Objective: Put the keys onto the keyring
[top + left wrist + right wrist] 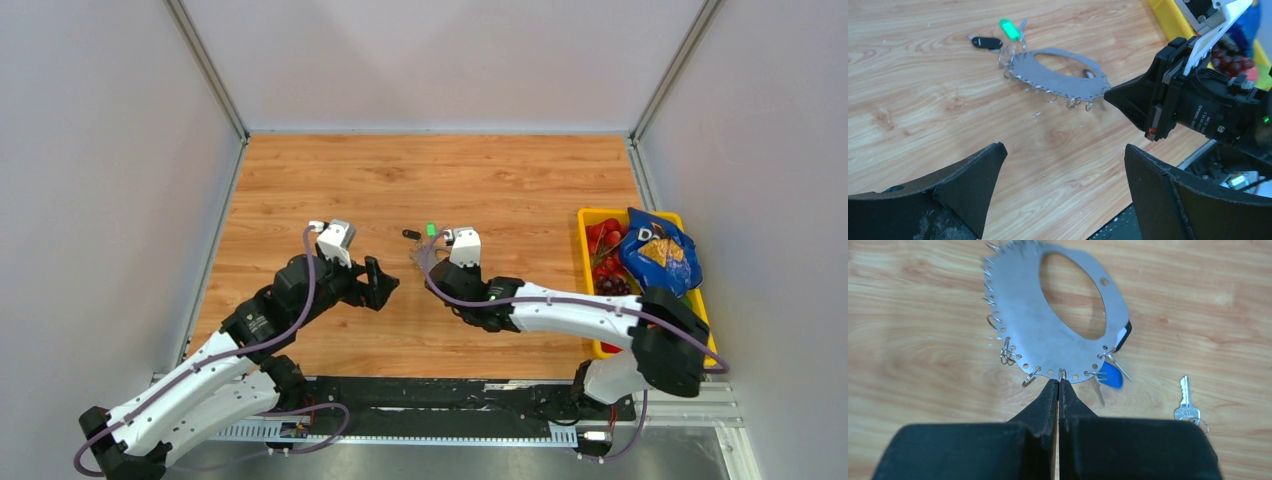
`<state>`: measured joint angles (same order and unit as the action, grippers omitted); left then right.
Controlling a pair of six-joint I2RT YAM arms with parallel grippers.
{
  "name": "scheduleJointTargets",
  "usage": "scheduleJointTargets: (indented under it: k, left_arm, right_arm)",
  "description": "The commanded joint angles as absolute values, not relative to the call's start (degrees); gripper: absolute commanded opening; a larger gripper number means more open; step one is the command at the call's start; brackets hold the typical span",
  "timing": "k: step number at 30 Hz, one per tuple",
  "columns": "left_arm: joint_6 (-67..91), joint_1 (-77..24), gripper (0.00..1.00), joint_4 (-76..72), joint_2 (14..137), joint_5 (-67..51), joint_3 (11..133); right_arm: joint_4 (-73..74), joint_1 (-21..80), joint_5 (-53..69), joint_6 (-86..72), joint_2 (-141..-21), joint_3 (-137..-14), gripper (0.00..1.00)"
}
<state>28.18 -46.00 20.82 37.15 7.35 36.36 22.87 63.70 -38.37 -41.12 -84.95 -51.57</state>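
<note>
The job looks only partly done. The keyring, a flat oval metal plate with a big hole and small wire rings along its edge, is held up off the table near the middle, between the two arms.

The right gripper has its jaws pressed fully together. Its tips nip the near edge of the keyring, apparently at one small ring. The left gripper hangs just left of the keyring with its jaws spread wide and nothing between them.

A blue-tagged key hangs from a ring at the near right edge of the plate, with a plain metal key beside it. Those two look already attached. At the far end sit a black-headed key and a green tag, close to the plate. Whether either is hooked on I cannot tell.

One silver key, with its own tiny ring, lies loose on the wood to the right of the closed fingers, apart from the plate. At least that key is left to pick up and thread on, so I judge the work at an early-to-middle stage.
</note>
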Motion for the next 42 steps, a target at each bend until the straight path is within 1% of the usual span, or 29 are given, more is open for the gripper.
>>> scheduleJointTargets:
  k: [1, 15, 19, 27, 30, 38, 42]
  left_arm:
    - [28.04, -46.13, 1.00, 21.53, 34.67, 3.46, 41.71]
    - [26.18, -46.14, 1.00, 19.67, 34.13, -7.10, 47.68]
    - [26.50, -46.14, 1.00, 17.84, 33.68, -10.43, 48.13]
    - [27.74, -46.14, 1.00, 12.39, 32.51, -18.61, 46.78]
    - [27.42, -46.14, 1.00, 9.53, 31.66, -21.78, 45.11]
    - [27.03, -46.14, 1.00, -0.57, 28.66, -30.93, 40.29]
    - [27.03, -46.10, 0.94, -6.00, 27.41, -33.84, 39.05]
  right_arm:
    - [17.84, 64.07, -35.42, -32.31, -76.74, -50.04, 0.00]
    - [15.75, 64.64, -20.34, -12.26, -57.14, -49.94, 0.00]
    - [15.38, 64.61, -13.40, -7.56, -53.46, -50.83, 0.00]
    - [15.30, 64.61, -1.15, -0.50, -50.43, -54.58, 0.00]
    - [15.01, 64.60, 3.58, -0.28, -50.10, -56.20, 0.00]
    - [11.79, 64.60, 11.57, -0.27, -49.84, -59.22, 0.00]
    - [10.26, 64.68, 15.92, -0.44, -49.87, -60.24, 0.00]
